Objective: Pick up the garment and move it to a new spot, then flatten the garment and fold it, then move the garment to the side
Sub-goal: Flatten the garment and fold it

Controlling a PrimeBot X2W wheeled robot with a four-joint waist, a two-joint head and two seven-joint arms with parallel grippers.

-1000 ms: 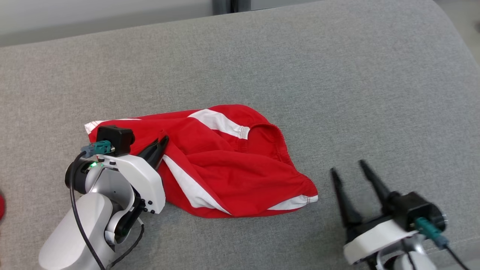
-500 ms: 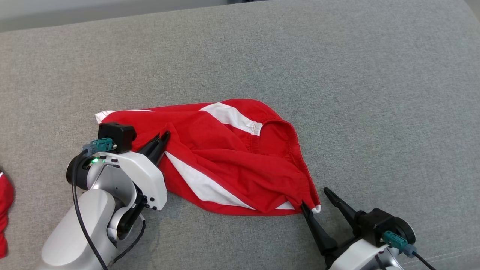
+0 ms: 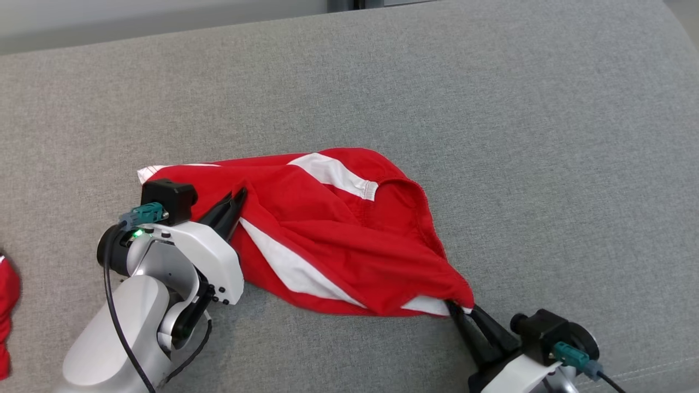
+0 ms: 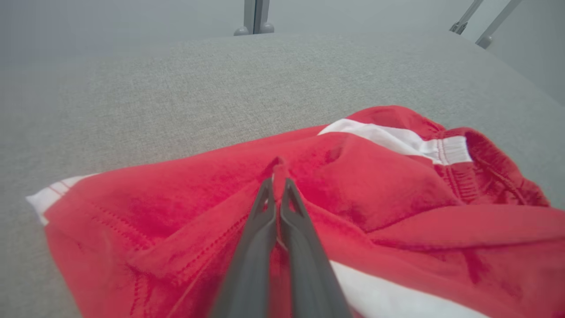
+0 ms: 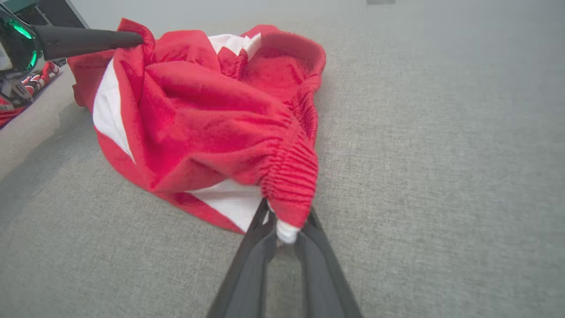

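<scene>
Closest in, the right gripper (image 3: 465, 312) has its jaws clenched on the garment (image 3: 338, 240). They pinch the white-hemmed corner where the gathered red waistband ends, and the cloth is drawn to a point right at the tips. Out past the left arm's outer side, a scrap of another red cloth (image 3: 6, 311) peeks in. A little further on, the left gripper (image 3: 236, 197) has its jaws pressed tight as well, nipping a small raised fold of red fabric. Between the two sets of jaws the garment lies rumpled on the grey fabric surface (image 3: 546, 164), white stripes showing. The waistband curves away beyond the right jaws, and a white-edged corner lies out past the left jaws.
</scene>
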